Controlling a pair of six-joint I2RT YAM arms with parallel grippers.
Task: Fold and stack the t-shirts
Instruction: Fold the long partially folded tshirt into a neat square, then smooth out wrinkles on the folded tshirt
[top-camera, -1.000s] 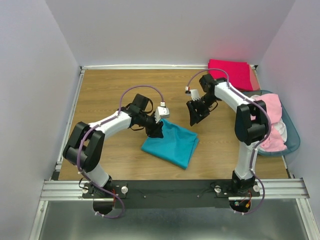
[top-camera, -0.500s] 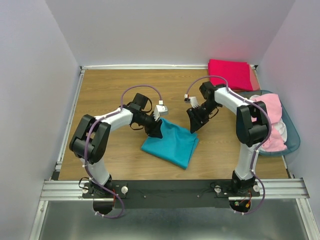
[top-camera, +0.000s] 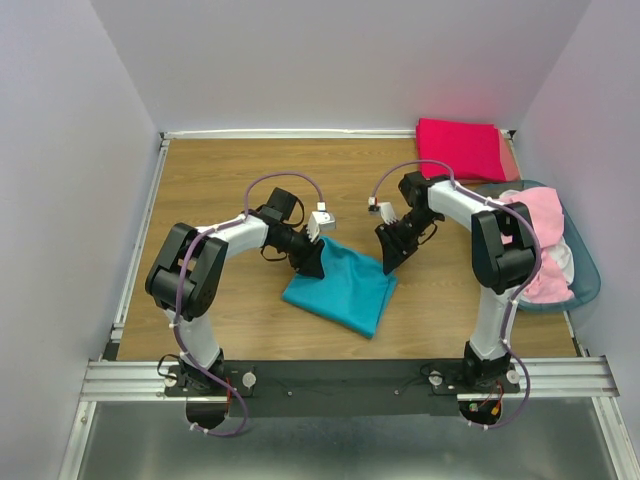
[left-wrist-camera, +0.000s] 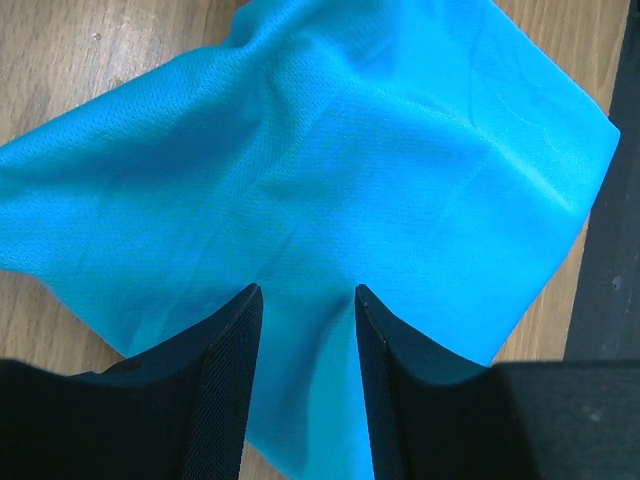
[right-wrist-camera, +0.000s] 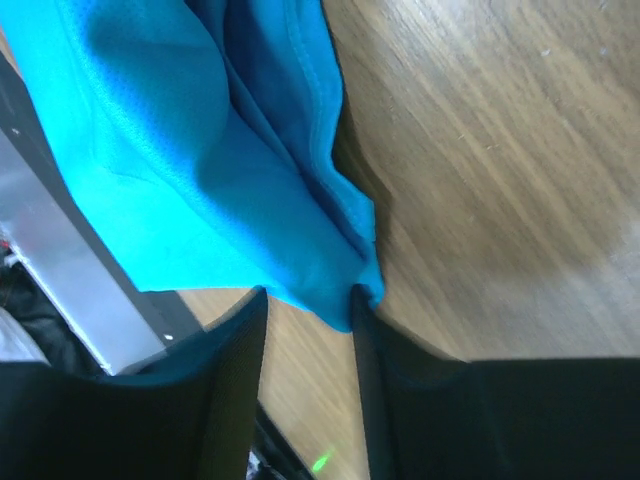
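Counter, wood grain, carries everything, both arms bolted at its near edge.

Teal t-shirt is the biggest cloth out: folded into a rough square and lying flat on the counter between the two hands, spreading from them toward the near edge. One far corner is under the left hand, the other far corner at the right hand.

Basket, blue-tinted plastic, is off to the right of the right hand at the counter's right edge. Light pink shirts are heaped in it, partly hidden behind the right arm.

Crimson-pink shirt is folded flat, beyond the right hand and a bit to its right, in the far right corner of the counter and well apart from the hand.

Left hand, wrist view: fingers stand apart, moderate gap, tips down on the teal t-shirt. Cloth fills the gap and spreads out ahead of the fingers, with creases running toward the gap. No pinch visible, nothing lifted.

Right hand, wrist view: fingers also apart, moderate gap. The corner of the teal t-shirt pokes right into the gap at the fingertips, with a hemmed edge running away ahead of the hand and bare counter to one side. Fingers not closed on it.

Both hands are low at counter level, facing each other across the shirt's far edge.
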